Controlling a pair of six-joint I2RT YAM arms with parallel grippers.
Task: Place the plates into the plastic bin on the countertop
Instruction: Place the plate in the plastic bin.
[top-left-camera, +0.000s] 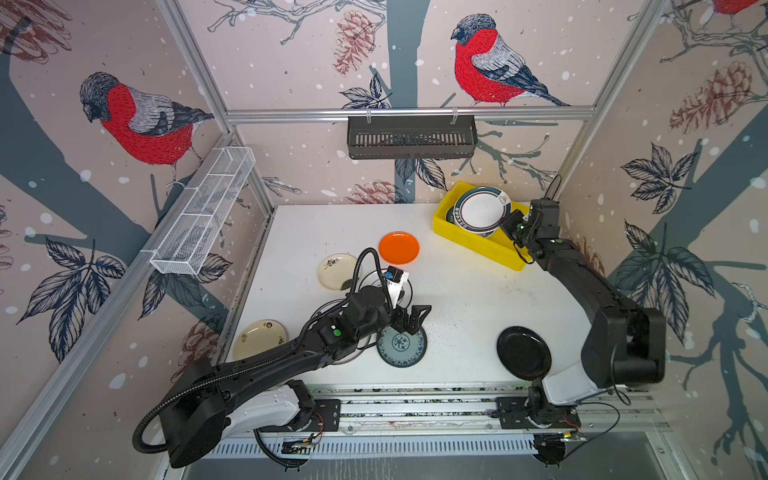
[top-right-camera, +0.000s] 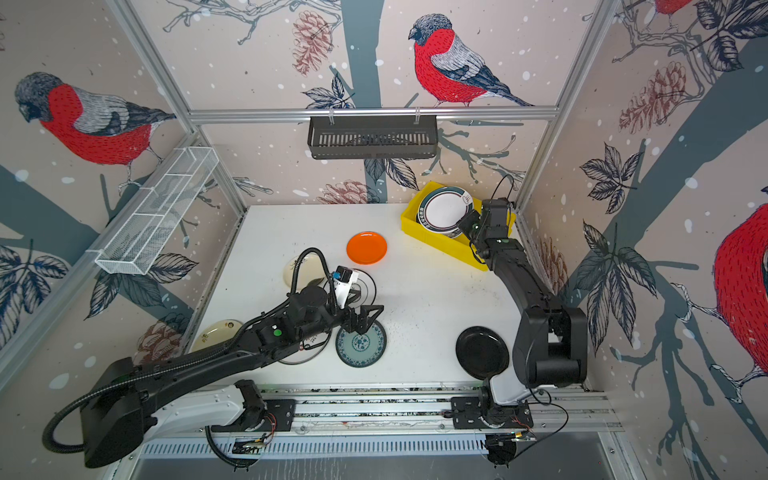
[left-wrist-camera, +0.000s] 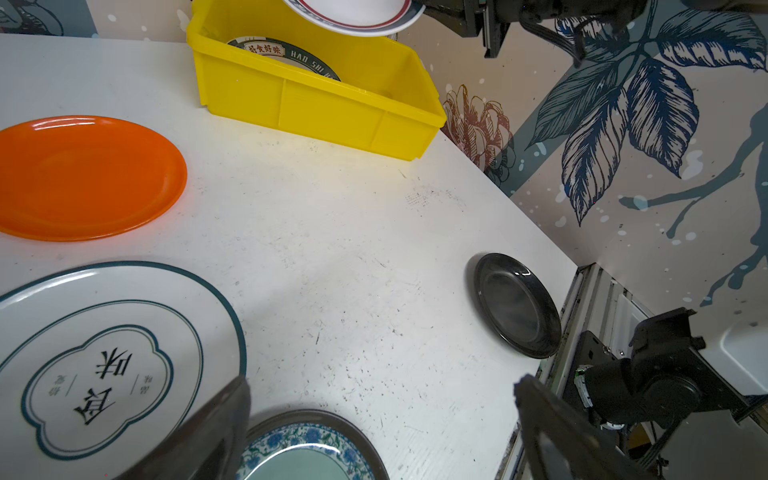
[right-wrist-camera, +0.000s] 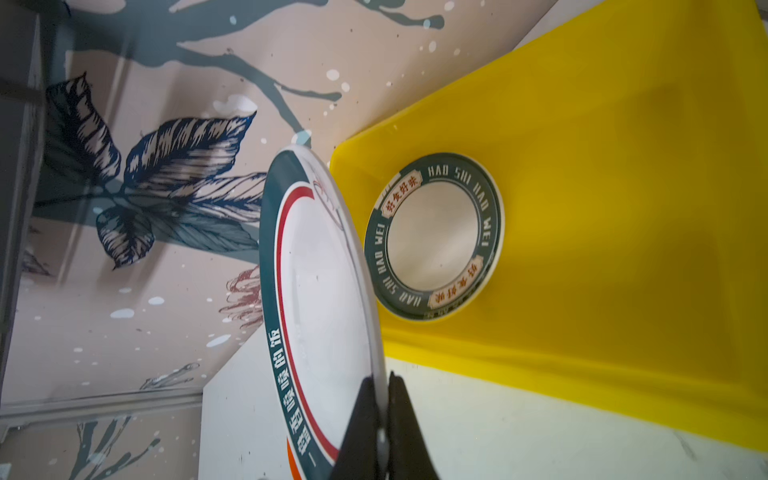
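Clock directions are read in both top views, with 12 at the back wall and 6 at the arm bases.

The white speckled countertop (top-left-camera: 457, 291) (top-right-camera: 415, 291) carries everything. The yellow plastic bin (top-left-camera: 469, 245) (left-wrist-camera: 332, 112) (right-wrist-camera: 623, 208) sits at its 1 o'clock corner, set askew to the table edges.

A white plate with a teal-and-red rim (top-left-camera: 480, 210) (right-wrist-camera: 324, 291) hangs tilted over the bin's far end, above the lip. Below it, flat on the bin floor, lies a dark-rimmed lettered plate (right-wrist-camera: 434, 237) (left-wrist-camera: 286, 52).

The other plates lie on the countertop:
- A white plate with black characters (left-wrist-camera: 104, 361) is near the centre, largely hidden under the left arm in the top views.
- An orange plate (top-left-camera: 399, 248) (left-wrist-camera: 83, 178) is at 12, just beyond it.
- A black plate (top-left-camera: 523, 352) (left-wrist-camera: 517, 305) is at 4, near the front rail.
- A teal-patterned plate (top-left-camera: 402, 347) (left-wrist-camera: 307, 453) is at 6.
- A cream floral plate (top-left-camera: 334, 270) is at 10.
- A second cream plate (top-left-camera: 259, 338) is at 8, at the table's edge.

The left gripper (top-left-camera: 415, 320) (left-wrist-camera: 380, 386) hovers over the teal-patterned plate's 12 o'clock edge. Its jaws are spread wide and grasp nothing.

The right gripper (top-left-camera: 505, 226) (right-wrist-camera: 388, 382) is clenched on the rim of the teal-and-red plate, at that plate's 4 o'clock side.
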